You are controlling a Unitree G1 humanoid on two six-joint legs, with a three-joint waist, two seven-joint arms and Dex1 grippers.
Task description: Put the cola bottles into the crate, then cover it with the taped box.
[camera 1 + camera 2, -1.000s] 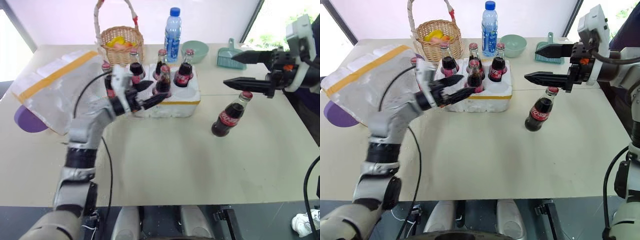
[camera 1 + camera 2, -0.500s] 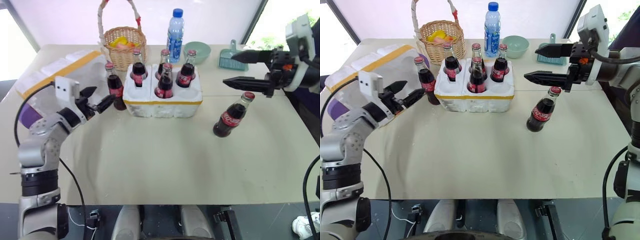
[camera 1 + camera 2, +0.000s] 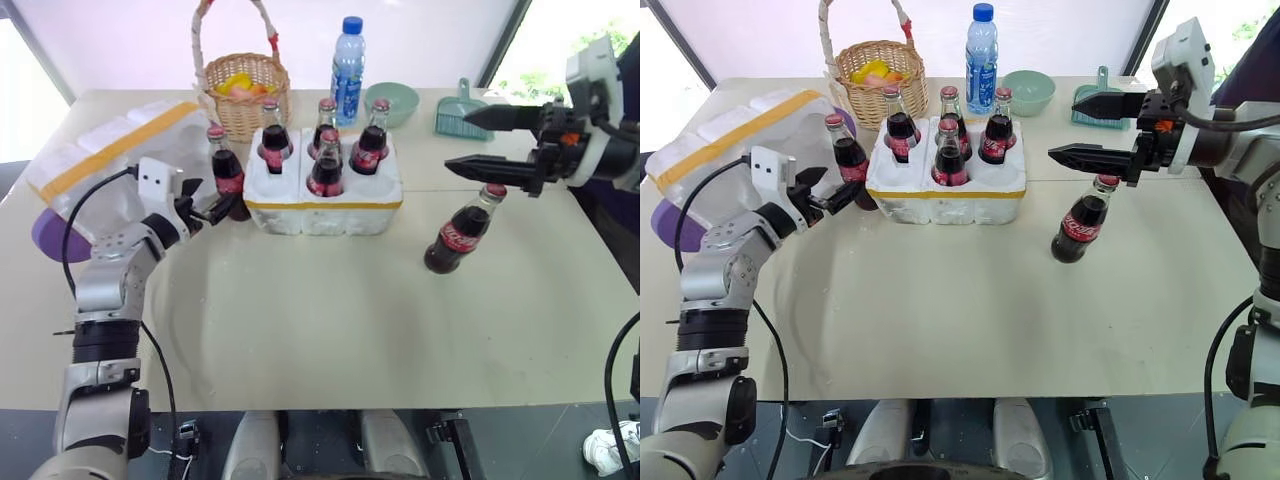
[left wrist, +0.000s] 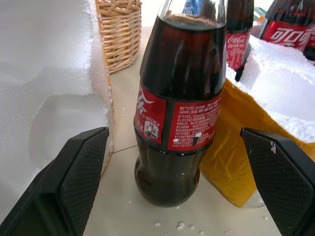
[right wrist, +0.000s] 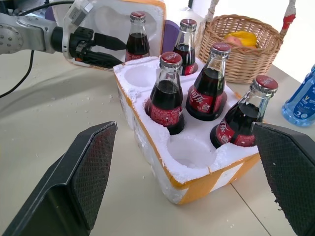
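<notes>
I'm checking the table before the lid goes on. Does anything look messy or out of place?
Yes. Small white crumbs, probably foam, speckle the table around the crate. Two cola bottles stand outside it: one at its left end, one to its right. Two crate holes are unfilled.

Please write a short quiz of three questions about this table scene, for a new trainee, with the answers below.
1. How many cola bottles stand in the crate?
2. True or false: the left gripper is closed on the bottle beside the crate.
3. Where is the bottle on the right? A) in the basket B) on the table, below the right gripper C) inside the taped box

Key:
1. Four; two holes are empty.
2. False. Its jaws are open, one on each side of that bottle, without touching.
3. B. The right jaws are also open.
</notes>
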